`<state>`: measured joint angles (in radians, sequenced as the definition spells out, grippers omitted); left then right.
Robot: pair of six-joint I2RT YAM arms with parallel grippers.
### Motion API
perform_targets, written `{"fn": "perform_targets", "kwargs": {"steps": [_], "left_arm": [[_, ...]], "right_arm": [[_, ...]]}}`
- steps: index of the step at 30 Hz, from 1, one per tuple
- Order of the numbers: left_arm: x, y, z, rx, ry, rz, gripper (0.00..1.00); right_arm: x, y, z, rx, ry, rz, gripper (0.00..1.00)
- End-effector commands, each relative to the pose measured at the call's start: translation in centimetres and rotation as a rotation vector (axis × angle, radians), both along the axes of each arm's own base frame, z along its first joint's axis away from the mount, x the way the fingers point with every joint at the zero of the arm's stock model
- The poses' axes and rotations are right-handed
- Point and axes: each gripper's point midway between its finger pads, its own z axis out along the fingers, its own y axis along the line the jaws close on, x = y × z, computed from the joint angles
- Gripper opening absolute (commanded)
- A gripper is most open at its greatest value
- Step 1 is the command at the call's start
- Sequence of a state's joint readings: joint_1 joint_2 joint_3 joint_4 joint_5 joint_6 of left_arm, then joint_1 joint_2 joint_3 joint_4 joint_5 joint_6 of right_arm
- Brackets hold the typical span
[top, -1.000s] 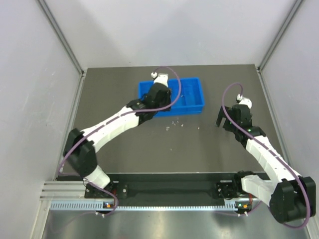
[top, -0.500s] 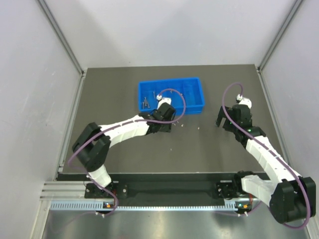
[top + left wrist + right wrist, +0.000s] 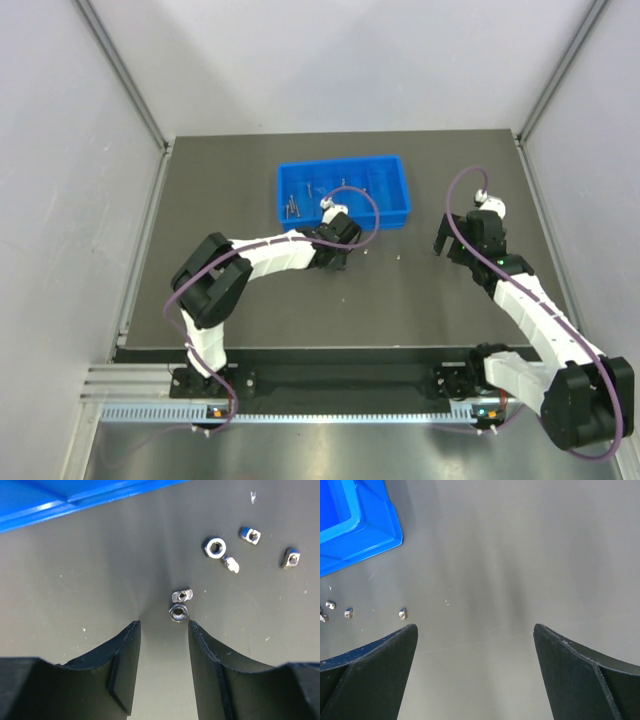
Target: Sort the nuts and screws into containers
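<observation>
The blue tray (image 3: 390,205) lies at the back middle, and its near wall shows in the left wrist view (image 3: 60,502). Thin screws (image 3: 292,204) lie in its left compartment. My left gripper (image 3: 163,630) is open and empty, low over the table just in front of the tray (image 3: 338,262). A small round nut (image 3: 178,612) lies just ahead of its fingertips, touching a squarish nut (image 3: 182,596). Farther right lie a larger hex nut (image 3: 215,547), a tiny screw (image 3: 231,565) and two squarish nuts (image 3: 249,535). My right gripper (image 3: 475,630) is open and empty over bare table (image 3: 455,247).
Three small loose nuts (image 3: 402,613) lie on the table left of the right gripper, below the tray's corner (image 3: 370,535). One of them shows as a speck in the top view (image 3: 398,257). Grey walls enclose the dark table (image 3: 250,310) on three sides.
My left gripper has come back from over the tray's left part and down to the table just in front of the tray. The right arm has not moved.
</observation>
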<state>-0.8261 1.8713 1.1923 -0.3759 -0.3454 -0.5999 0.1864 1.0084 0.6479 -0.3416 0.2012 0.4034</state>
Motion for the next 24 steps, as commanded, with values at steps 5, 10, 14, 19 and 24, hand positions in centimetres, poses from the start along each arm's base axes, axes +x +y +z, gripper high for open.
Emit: {"fn": "perform_targets", "kwargs": {"steps": [5,10,14,19,24], "left_arm": [[1.4,-1.3,0.5,-0.018,-0.036,0.021,0.47],[1.4,-1.2,-0.4,0.011,-0.025,0.024,0.44],[1.2,-0.6,-0.6,0.037,-0.014,0.04,0.39],[0.9,-0.4,-0.8,0.041,-0.004,0.042,0.24],[0.3,-0.3,-0.8,0.054,0.006,0.033,0.12]], "right_arm": [[0.3,-0.6,0.8,-0.007,-0.033,-0.022,0.99],[0.3,-0.7,0.9,-0.01,-0.035,-0.024,1.0],[0.4,-0.7,0.9,-0.012,-0.035,-0.028,1.0],[0.4,-0.7,0.7,-0.013,-0.029,-0.026,1.0],[0.3,-0.8,0.8,-0.013,-0.031,-0.03,1.0]]}}
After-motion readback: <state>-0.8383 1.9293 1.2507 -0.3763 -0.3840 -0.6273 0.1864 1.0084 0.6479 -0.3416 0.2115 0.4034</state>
